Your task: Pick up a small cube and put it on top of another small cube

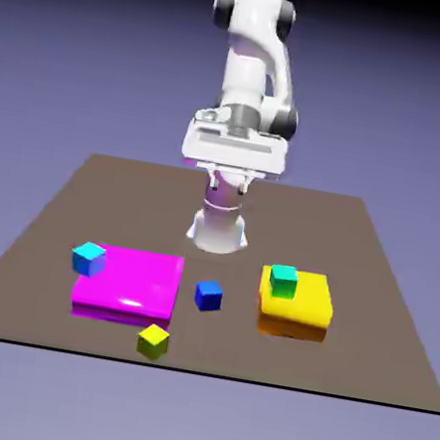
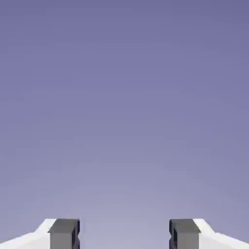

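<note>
Your white two-finger gripper (image 2: 124, 236) shows two grey fingertips (image 2: 64, 233) set wide apart with nothing between them; beyond them the hand view holds only plain blue-violet backdrop. In the exterior view the gripper (image 1: 230, 177) hangs above the far part of the brown table (image 1: 53, 216), in front of the white robot arm (image 1: 250, 78), well clear of every block.

Nearest to the gripper on the table lies a small dark blue cube (image 1: 208, 295), almost straight toward the camera from it. Just to that cube's left in the exterior view sits a large flat magenta block (image 1: 132, 285), with a small cyan cube (image 1: 87, 258) at its far left corner; you cannot tell whether it rests on the block or beside it. To the exterior view's right sits a large flat yellow-orange block (image 1: 299, 313) carrying a small green-teal cube (image 1: 282, 281) on its top. Farthest from the gripper, near the table's front edge, the small yellow-green cube (image 1: 152, 341) rests alone on the tabletop, just in front of the magenta block.
</note>
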You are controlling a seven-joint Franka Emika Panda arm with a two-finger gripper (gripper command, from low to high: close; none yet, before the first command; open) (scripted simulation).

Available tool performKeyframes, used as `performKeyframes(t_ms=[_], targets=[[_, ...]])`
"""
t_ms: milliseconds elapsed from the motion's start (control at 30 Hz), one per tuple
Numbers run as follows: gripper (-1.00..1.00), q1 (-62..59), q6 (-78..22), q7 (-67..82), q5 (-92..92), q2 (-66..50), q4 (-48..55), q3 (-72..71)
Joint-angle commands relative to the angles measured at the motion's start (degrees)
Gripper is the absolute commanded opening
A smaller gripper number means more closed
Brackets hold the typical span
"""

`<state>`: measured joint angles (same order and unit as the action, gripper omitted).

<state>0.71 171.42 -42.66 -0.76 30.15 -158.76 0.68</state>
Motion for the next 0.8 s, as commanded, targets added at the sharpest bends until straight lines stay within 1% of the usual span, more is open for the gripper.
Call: performKeyframes(t_ms=[0,767], targets=[[0.00,0.02,-2.15,-0.17,-0.63,-2.08,1.86,0.56],[0.00,0.43,-51.51,-3.96,-15.19,-49.84,44.60,13.54]])
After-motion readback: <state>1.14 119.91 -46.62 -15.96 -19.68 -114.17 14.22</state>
